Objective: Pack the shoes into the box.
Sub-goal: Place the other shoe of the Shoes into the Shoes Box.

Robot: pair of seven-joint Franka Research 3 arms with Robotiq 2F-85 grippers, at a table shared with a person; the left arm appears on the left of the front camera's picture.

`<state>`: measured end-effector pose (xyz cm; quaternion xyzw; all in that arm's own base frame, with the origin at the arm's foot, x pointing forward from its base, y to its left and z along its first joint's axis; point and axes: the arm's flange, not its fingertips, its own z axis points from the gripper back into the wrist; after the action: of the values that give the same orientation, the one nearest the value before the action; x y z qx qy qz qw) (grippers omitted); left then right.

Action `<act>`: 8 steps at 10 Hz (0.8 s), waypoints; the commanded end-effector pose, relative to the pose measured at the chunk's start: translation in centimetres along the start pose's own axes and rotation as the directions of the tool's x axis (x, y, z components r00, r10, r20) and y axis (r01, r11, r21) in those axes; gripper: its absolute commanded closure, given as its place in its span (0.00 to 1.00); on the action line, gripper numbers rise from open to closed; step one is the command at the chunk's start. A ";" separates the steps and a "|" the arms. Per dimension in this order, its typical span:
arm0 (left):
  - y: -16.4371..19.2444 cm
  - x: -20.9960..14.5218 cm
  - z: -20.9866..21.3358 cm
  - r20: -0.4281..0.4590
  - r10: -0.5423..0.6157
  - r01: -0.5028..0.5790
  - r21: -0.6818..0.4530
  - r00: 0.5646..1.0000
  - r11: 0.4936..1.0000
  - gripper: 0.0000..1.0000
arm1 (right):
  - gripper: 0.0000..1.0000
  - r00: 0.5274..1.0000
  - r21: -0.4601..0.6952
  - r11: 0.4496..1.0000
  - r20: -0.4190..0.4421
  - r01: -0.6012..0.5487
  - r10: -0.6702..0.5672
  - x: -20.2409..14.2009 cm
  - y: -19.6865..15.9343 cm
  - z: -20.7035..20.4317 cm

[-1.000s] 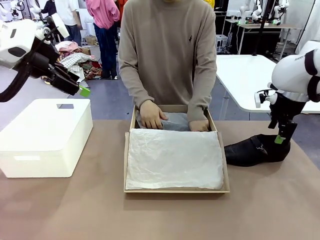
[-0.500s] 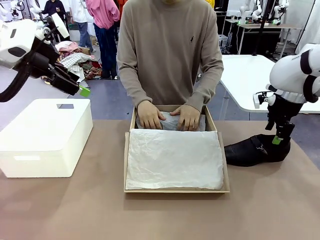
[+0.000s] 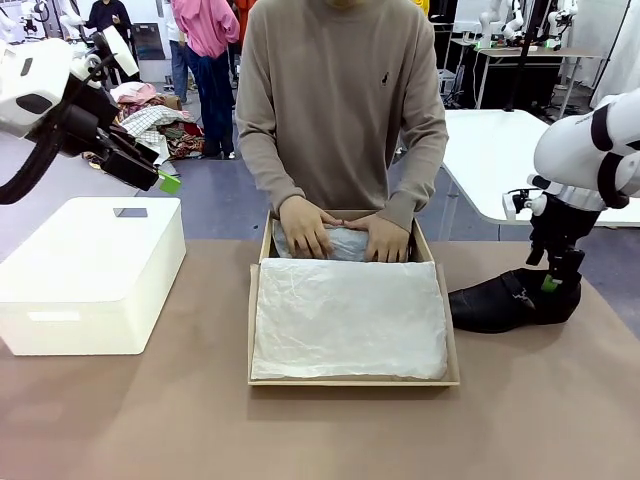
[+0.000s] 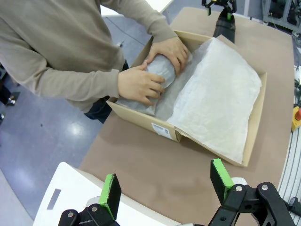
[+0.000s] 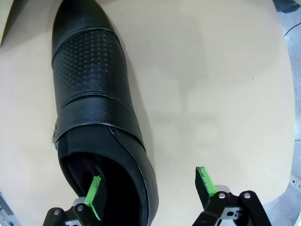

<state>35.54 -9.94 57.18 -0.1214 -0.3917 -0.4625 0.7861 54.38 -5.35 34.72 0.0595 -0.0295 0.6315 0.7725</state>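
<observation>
One glossy black shoe (image 3: 508, 301) lies on the table right of the box, toe toward it. My right gripper (image 3: 551, 284) hangs open right over its heel. In the right wrist view one pad (image 5: 94, 190) sits inside the shoe (image 5: 94, 89) opening and the other pad stands outside the heel wall, around my right gripper (image 5: 149, 186). The tan box (image 3: 254, 330) lies open mid-table, with white tissue (image 3: 348, 318) over its near half. Both of the person's hands (image 3: 306, 226) press a paper-wrapped bundle (image 4: 162, 70) in the far half; what it wraps is hidden. My left gripper (image 3: 163, 181) is open, high at the left.
A white rounded plastic container (image 3: 90, 270) stands at the table's left, under my left gripper (image 4: 166, 184). A second white table stands behind on the right. Bare brown tabletop lies in front of the box (image 4: 141, 117) and around the shoe.
The person's hand at picture right has moved from the box's corner onto the wrapped bundle. My right gripper has sunk slightly toward the shoe's heel. My left arm has stayed still.
</observation>
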 end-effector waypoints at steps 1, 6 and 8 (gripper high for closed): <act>0.1 -0.1 0.0 0.014 -0.008 0.008 -0.016 1.000 1.000 0.00 | 0.00 0.999 0.025 0.999 0.032 -0.024 0.023 -0.2 -0.9 0.0; 0.1 -0.1 0.0 0.014 -0.008 0.008 -0.016 1.000 1.000 0.00 | 0.83 1.000 0.050 0.999 0.018 -0.006 0.005 -0.2 -0.9 0.0; 0.1 -0.1 0.0 0.014 -0.008 0.008 -0.016 1.000 1.000 0.00 | 1.00 1.000 0.050 0.999 0.014 -0.005 0.004 -0.2 -0.7 0.2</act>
<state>35.54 -9.94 57.18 -0.1214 -0.3917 -0.4625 0.7861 54.75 -5.54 34.42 0.0773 -0.0161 0.6306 0.7721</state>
